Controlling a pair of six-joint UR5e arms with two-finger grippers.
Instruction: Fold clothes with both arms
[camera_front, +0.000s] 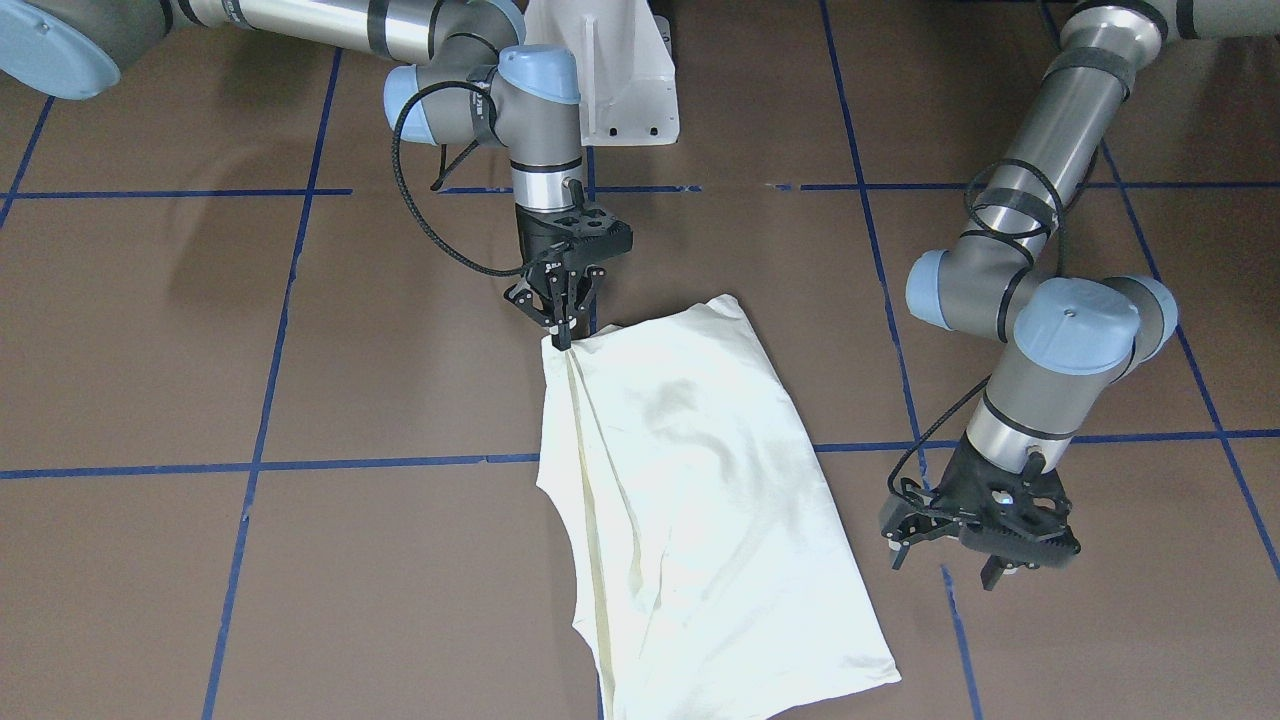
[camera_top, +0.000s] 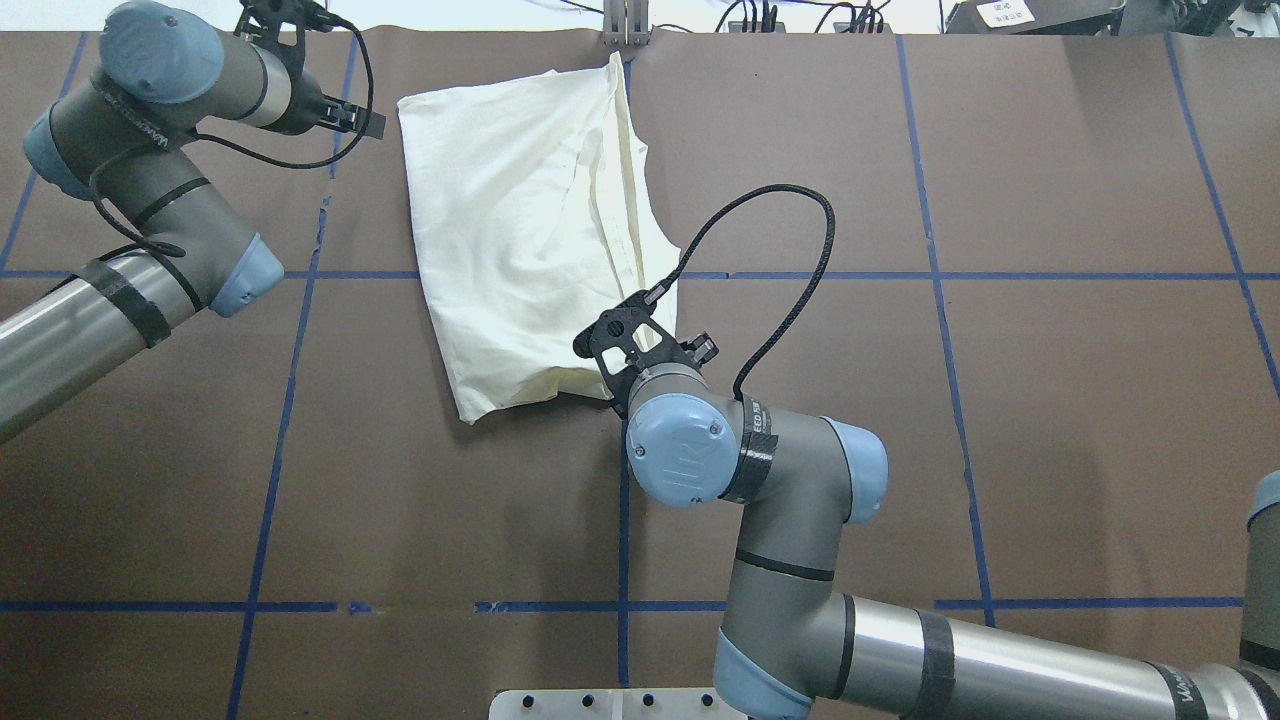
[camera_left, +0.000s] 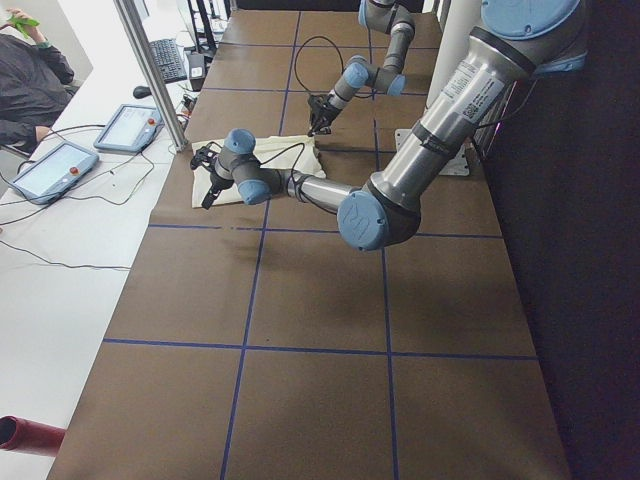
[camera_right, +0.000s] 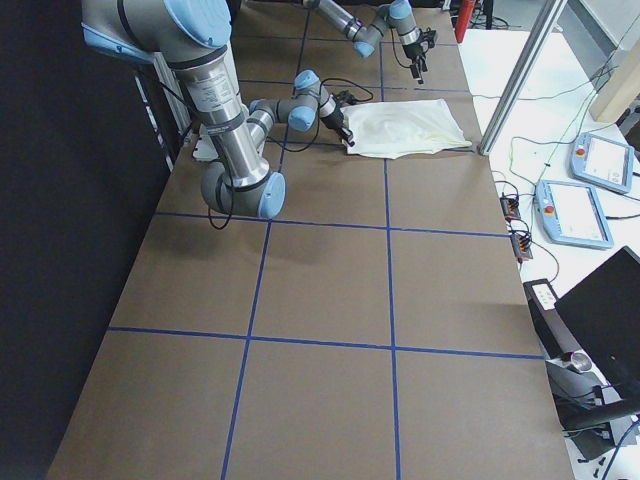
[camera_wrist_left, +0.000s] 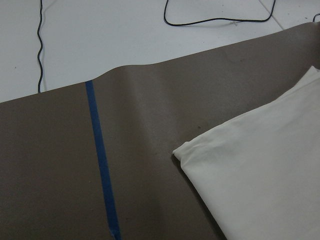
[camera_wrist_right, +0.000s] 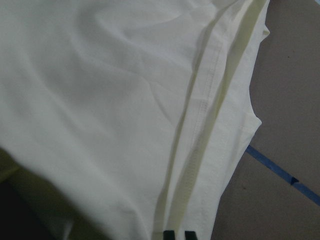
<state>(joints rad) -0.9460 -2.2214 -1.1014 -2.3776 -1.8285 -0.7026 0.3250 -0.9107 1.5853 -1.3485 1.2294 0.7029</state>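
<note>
Pinching the folded cream T-shirt (camera_front: 700, 500) at its corner nearest the robot, the right gripper (camera_front: 563, 335) has its fingers drawn tight on the hem. The shirt lies plain side up on the brown table (camera_front: 300, 350). The left gripper (camera_front: 950, 555) hangs spread wide just beside its far corner, apart from it.

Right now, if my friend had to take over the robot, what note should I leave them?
Right gripper: jaws shut on the shirt, at its near corner on the robot's right.
Left gripper: jaws open and empty, beside the shirt's far corner, not touching it.
Shirt: lies on the table, plain side up.
Done: it looks folded lengthwise into a long panel.
Left: probably the fold across its length, then letting go.
</note>
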